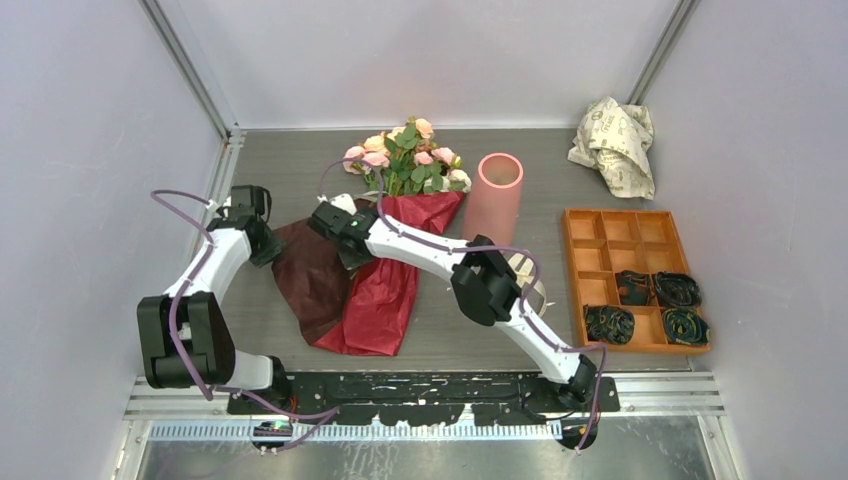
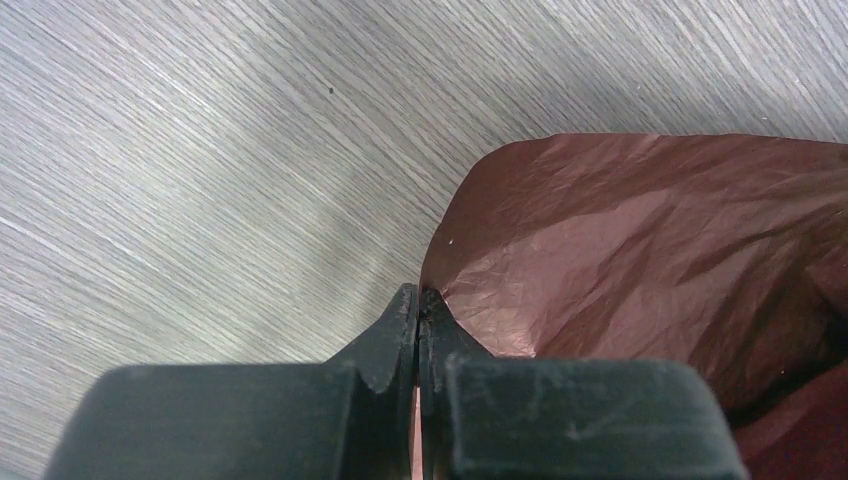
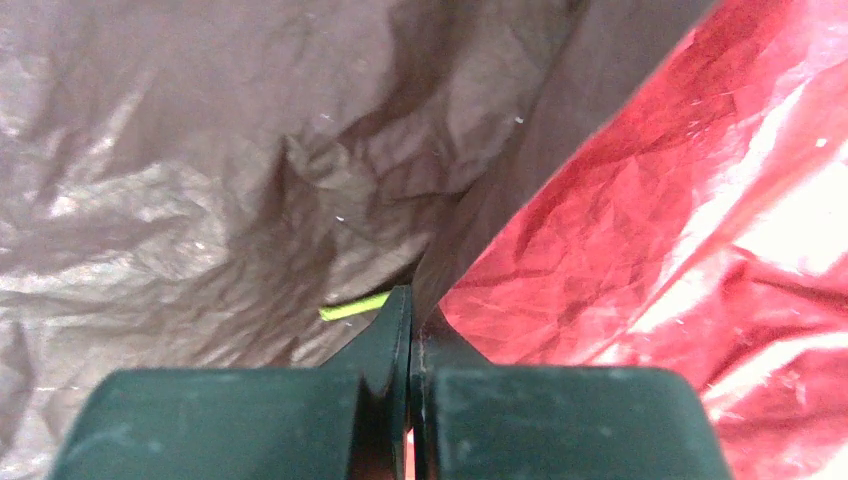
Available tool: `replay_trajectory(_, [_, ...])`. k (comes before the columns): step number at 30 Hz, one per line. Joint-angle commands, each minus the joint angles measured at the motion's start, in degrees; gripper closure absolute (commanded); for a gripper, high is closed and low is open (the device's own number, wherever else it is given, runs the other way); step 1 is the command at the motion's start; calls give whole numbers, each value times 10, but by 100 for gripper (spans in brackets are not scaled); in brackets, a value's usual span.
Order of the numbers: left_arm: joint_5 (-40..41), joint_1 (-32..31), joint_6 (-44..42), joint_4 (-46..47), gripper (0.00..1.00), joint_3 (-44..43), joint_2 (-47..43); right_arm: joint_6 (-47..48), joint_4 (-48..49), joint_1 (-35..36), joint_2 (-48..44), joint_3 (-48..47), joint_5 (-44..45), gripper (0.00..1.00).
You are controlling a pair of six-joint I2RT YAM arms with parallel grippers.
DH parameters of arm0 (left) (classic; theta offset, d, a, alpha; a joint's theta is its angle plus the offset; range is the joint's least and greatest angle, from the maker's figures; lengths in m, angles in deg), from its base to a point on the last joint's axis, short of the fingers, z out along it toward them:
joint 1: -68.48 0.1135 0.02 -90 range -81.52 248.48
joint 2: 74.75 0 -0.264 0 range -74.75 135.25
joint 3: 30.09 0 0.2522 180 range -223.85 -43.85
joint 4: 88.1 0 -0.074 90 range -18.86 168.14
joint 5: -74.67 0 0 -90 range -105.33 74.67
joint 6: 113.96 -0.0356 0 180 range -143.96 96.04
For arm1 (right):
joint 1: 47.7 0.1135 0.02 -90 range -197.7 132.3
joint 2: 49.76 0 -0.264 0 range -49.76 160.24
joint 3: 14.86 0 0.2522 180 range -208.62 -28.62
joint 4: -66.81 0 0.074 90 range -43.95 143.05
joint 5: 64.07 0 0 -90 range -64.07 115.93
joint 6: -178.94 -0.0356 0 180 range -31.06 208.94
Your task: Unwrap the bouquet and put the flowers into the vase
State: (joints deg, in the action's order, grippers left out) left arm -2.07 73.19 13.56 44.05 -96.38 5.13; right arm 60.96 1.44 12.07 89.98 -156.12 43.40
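Left of the vase, the bouquet is only partly unwrapped, its paper clamped by the left tool and right tool; no flowers are yet placed.

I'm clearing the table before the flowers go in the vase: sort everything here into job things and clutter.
Job: pink and peach roses, dark red wrapping paper, salmon-pink vase.
Clutter: crumpled cream printed paper, orange compartment tray, dark patterned rolls in it.
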Motion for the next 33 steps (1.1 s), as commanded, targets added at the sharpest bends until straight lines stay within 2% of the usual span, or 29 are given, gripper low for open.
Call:
replay_trajectory(1, [-5,6,4,20,100,2,-20,-2,39,-2,-106,46,52,99])
replay_trajectory(6, [-7,6,4,23,100,1,-20,-2,41,-2,-240,129,78,99])
replay_trajectory(12, [-12,8,4,27,100,-6,-15,-14,25,-1,-395,277,119,99])
replay_trajectory(19, [-24,8,-6,30,100,-24,-10,-84,-26,-2,-541,471,169,99])
replay_trajectory(27, [-21,8,-6,30,100,-38,-8,-186,-77,-1,-622,619,161,99])
replay_trajectory(33, [-14,8,-7,23,100,-62,1,-251,-134,0,-633,664,175,99])
